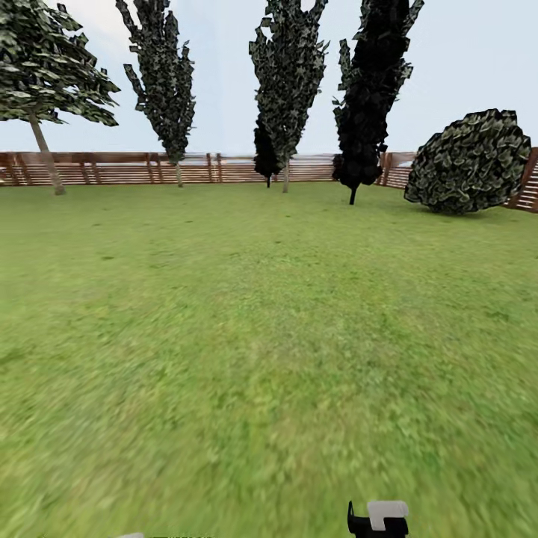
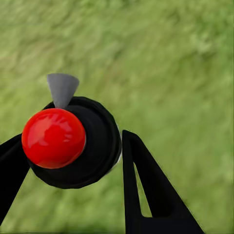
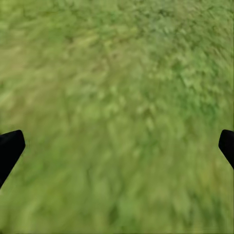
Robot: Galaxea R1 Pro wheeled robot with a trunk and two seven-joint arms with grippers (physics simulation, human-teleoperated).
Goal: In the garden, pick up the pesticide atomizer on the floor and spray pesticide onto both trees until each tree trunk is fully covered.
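Our left gripper (image 2: pixel 73 161) is squeezing the pesticide atomizer (image 2: pixel 73 144), and we can see its round red top and dark body sitting between the two black fingers (image 2: pixel 151 190) above blurry green grass (image 2: pixel 170 63). Our right gripper (image 3: pixel 117 146) has its fingers spread wide apart with nothing in them. Ahead of us the lawn (image 1: pixel 246 314) runs to a brown wooden fence (image 1: pixel 119 168), with dark narrow trees (image 1: pixel 288 82) and a round bush (image 1: pixel 469 161) near it.

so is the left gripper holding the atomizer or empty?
Holding. In the left wrist view the left gripper has its black fingers on either side of the pesticide atomizer, above the grass.
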